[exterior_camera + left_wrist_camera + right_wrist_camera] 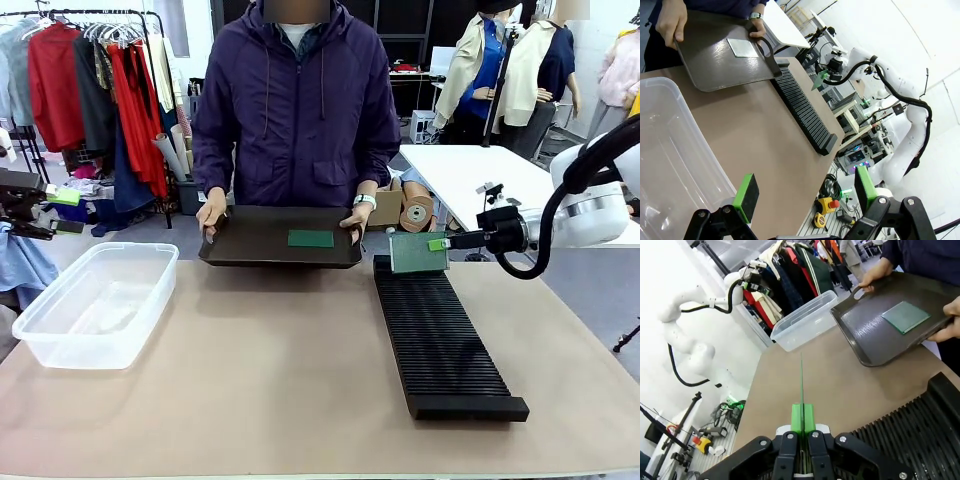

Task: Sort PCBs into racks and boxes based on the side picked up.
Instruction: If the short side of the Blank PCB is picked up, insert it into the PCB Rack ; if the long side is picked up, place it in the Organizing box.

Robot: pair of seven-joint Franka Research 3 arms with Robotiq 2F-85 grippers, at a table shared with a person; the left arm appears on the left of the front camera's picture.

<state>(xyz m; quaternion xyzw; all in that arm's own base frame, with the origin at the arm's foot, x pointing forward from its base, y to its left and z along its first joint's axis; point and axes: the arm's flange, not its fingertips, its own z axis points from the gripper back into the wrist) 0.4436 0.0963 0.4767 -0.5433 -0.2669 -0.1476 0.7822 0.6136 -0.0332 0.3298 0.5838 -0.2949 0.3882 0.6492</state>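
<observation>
PCB [418,252] pinched upright in right end effector [440,243], edge-on from its wrist; left end effector [805,192] wide.

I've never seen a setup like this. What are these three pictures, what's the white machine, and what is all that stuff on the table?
These are three cameras at one moment. The front view looks across a table at a person holding a dark tray with one green circuit board on it. The white machine is a robot arm; there are two. The other pictures come from cameras on the arms' wrists, looking along their fingers. The right gripper is shut on another circuit board, held upright over the far end of the black slotted rack. The left gripper is open and holds nothing, near a clear plastic tub.
</observation>
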